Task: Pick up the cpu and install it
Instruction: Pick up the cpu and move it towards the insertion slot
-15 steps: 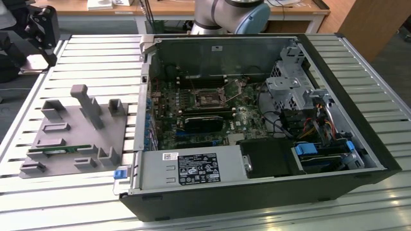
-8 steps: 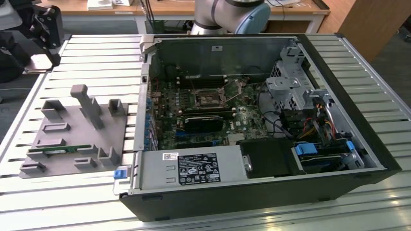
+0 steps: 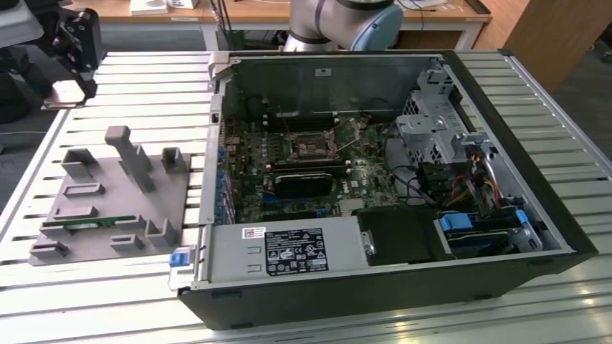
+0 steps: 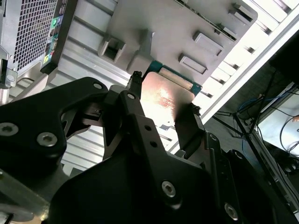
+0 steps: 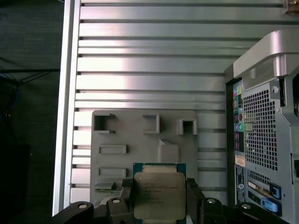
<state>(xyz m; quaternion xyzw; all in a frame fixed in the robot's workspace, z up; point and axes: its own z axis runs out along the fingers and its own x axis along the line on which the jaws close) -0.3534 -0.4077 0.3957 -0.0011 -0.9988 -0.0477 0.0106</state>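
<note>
The cpu (image 5: 159,193) is a flat square chip with a silver-grey metal top and a thin green rim. My gripper (image 5: 160,201) is shut on it, one black finger on each side. In the second wrist view the cpu (image 4: 164,95) sits between the fingers (image 4: 186,123), held in the air above the grey fixture plate (image 4: 154,18). The exterior view shows the gripper (image 3: 69,84) at the far left back of the table, beyond the plate (image 3: 96,208) and apart from the open computer case (image 3: 383,179). The motherboard's socket (image 3: 311,147) lies bare inside the case.
A green memory stick (image 3: 86,224) lies in a slot of the fixture plate, which has several upright posts (image 3: 129,154). A black ribbed block (image 3: 306,183) sits on the motherboard. The case's rear panel (image 5: 261,135) stands close beside the plate. The slatted aluminium table (image 3: 143,79) extends around.
</note>
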